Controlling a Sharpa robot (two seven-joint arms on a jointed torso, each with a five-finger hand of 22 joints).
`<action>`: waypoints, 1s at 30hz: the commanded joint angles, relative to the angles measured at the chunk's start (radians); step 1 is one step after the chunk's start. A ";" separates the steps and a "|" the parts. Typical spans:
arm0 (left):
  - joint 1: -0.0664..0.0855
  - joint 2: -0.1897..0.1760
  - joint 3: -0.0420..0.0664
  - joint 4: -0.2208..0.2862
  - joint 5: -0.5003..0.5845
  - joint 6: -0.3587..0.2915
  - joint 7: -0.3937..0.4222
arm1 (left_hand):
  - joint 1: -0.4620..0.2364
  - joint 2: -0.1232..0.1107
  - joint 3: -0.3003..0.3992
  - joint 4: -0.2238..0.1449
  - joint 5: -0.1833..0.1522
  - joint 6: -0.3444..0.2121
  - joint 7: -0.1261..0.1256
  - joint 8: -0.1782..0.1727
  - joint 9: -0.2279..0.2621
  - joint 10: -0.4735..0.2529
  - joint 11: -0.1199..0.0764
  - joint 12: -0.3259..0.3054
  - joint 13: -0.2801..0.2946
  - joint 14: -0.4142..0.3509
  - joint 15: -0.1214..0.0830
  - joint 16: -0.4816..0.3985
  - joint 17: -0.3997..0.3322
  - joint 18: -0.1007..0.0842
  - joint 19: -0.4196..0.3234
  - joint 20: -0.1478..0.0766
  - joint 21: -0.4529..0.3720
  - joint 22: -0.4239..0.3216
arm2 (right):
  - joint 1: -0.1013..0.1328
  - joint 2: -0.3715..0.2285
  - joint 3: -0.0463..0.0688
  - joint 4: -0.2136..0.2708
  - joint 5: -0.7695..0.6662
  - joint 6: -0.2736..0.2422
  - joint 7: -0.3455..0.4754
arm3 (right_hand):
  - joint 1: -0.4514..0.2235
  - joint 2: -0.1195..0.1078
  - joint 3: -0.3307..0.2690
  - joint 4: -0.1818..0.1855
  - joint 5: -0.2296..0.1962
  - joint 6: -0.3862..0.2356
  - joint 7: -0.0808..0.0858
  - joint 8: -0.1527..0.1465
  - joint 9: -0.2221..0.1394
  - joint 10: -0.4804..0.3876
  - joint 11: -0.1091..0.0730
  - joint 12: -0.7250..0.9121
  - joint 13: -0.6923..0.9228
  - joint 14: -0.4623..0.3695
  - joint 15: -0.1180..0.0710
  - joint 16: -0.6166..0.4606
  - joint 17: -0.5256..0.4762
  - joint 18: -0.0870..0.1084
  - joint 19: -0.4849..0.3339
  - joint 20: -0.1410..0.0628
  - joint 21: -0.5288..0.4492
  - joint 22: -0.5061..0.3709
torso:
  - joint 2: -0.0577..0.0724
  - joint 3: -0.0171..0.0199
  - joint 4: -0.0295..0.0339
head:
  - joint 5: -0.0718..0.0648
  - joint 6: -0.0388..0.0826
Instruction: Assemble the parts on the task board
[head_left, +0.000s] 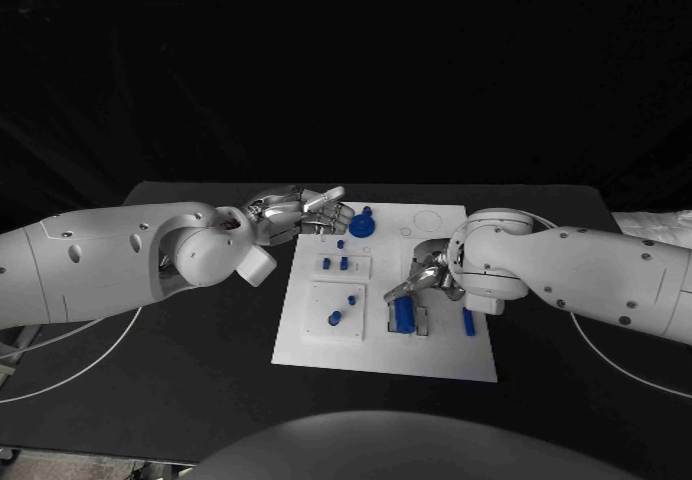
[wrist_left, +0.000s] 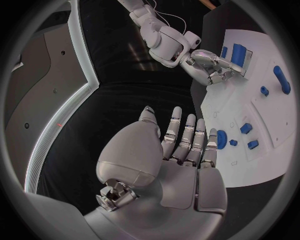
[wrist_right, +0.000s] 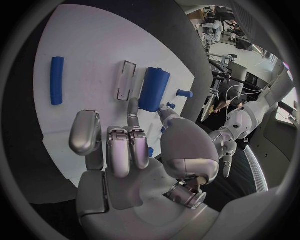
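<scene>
White task board (head_left: 433, 350) lies mid-table with small blue parts (head_left: 404, 316) on it.

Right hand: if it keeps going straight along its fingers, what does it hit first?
Probably the white board. The right hand holds the big blue block, and its longest finger points at the white board; the gap is hard to judge.
</scene>
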 joint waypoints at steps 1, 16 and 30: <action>0.000 0.001 0.000 0.003 -0.004 0.016 0.003 | 0.010 0.003 -0.004 0.000 0.007 0.003 0.006 0.004 -0.002 0.007 -0.001 0.003 -0.001 0.003 0.000 0.002 -0.001 0.003 -0.001 0.002 0.003 -0.002 | -0.003 0.003 -0.001 0.002 -0.006 0.011 0.004 | -0.016 -0.003 -0.015 0.008 -0.048 -0.003 0.002 -0.008 0.001 0.103 0.008 0.004 0.263 0.106 0.007 0.003 0.263 0.010 0.002 0.008 -0.007 0.146 | 0.000 0.0002 0.0003 | 0.001 0.000; 0.000 0.002 0.000 0.003 -0.005 0.018 -0.004 | 0.015 0.000 -0.006 0.000 0.010 0.003 0.006 0.005 -0.002 0.007 -0.001 0.003 -0.002 0.003 -0.001 0.003 -0.003 0.003 -0.003 0.002 0.002 -0.003 | -0.005 -0.011 -0.001 0.006 0.001 -0.010 0.008 | -0.087 -0.033 -0.110 0.092 -0.109 0.003 0.006 -0.029 0.016 0.103 0.011 0.004 0.263 0.106 0.009 0.003 0.263 0.010 0.007 0.010 -0.012 0.146 | 0.000 0.0001 -0.0002 | 0.003 0.000; 0.000 0.000 0.000 0.004 -0.008 0.020 -0.008 | 0.018 0.000 -0.006 -0.001 0.011 0.004 0.006 0.005 -0.003 0.008 -0.002 0.003 -0.002 0.003 -0.001 0.003 -0.003 0.003 -0.004 0.001 0.002 -0.003 | -0.002 -0.074 0.000 0.050 0.037 -0.099 0.031 | -0.057 -0.016 -0.122 0.106 -0.095 0.011 0.003 -0.030 0.026 0.103 0.009 0.004 0.263 0.106 0.008 0.003 0.263 0.009 0.012 0.010 -0.007 0.149 | 0.000 0.0002 0.0002 | 0.011 0.000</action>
